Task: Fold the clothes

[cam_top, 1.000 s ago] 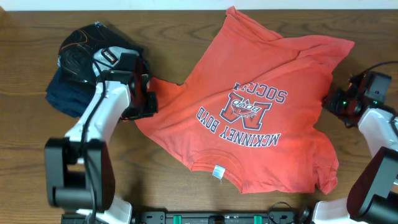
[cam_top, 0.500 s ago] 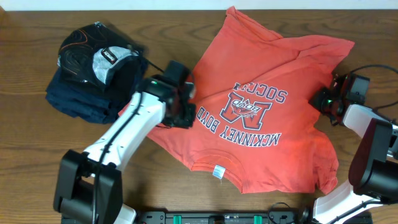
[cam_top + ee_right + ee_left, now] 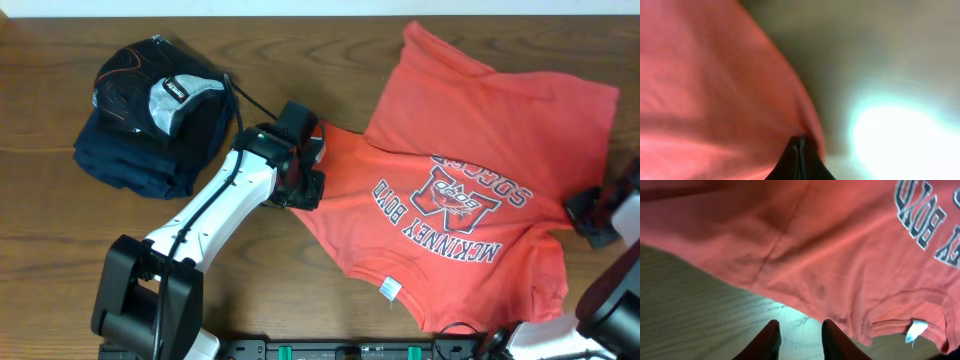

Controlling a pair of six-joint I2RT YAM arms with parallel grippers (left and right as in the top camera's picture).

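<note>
- The coral-red T-shirt (image 3: 470,140) lay rumpled and print side up across the right half of the wooden table (image 3: 60,250), its "SOCCER" lettering upside down from overhead.
- The right gripper (image 3: 799,147) was pinched closed on the shirt's right-hand edge.
- The left gripper (image 3: 800,337) hovered over bare table just beside the shirt's edge, jaws slightly parted and holding nothing.
- A pile of navy folded garments (image 3: 140,130) sat apart at the table's left.
</note>
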